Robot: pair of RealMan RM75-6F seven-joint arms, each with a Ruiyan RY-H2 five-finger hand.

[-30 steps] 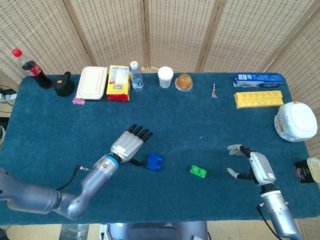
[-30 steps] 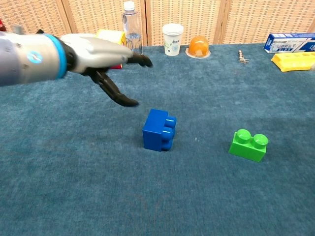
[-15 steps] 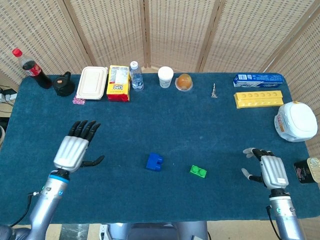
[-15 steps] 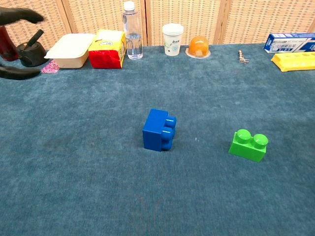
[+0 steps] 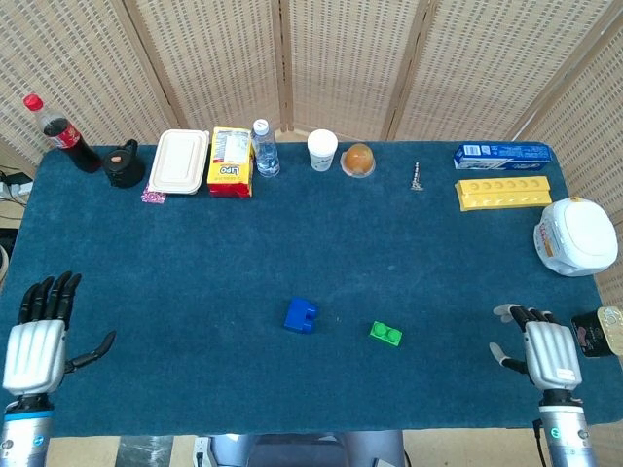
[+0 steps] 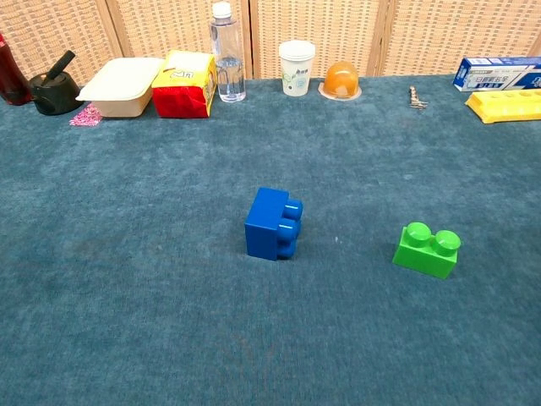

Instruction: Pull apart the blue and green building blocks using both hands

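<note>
Blue block (image 5: 301, 315) and green block (image 5: 386, 334) lie apart on the blue cloth table (image 5: 389, 243), green at 4 o'clock of blue: separation appears complete. Left hand (image 5: 35, 333) at 8 o'clock and right hand (image 5: 547, 348) at 4 o'clock hold nothing, fingers spread; no further pull seems needed. Woven screens (image 5: 331, 58) back the table.

A: The blue block (image 6: 272, 224) and green block (image 6: 428, 249) are looking like glossy, smooth plastic.
B: And the surface (image 6: 127, 254) is showing matt, fuzzy teal cloth; the left hand (image 5: 35, 336) is gleaming silvery.
</note>
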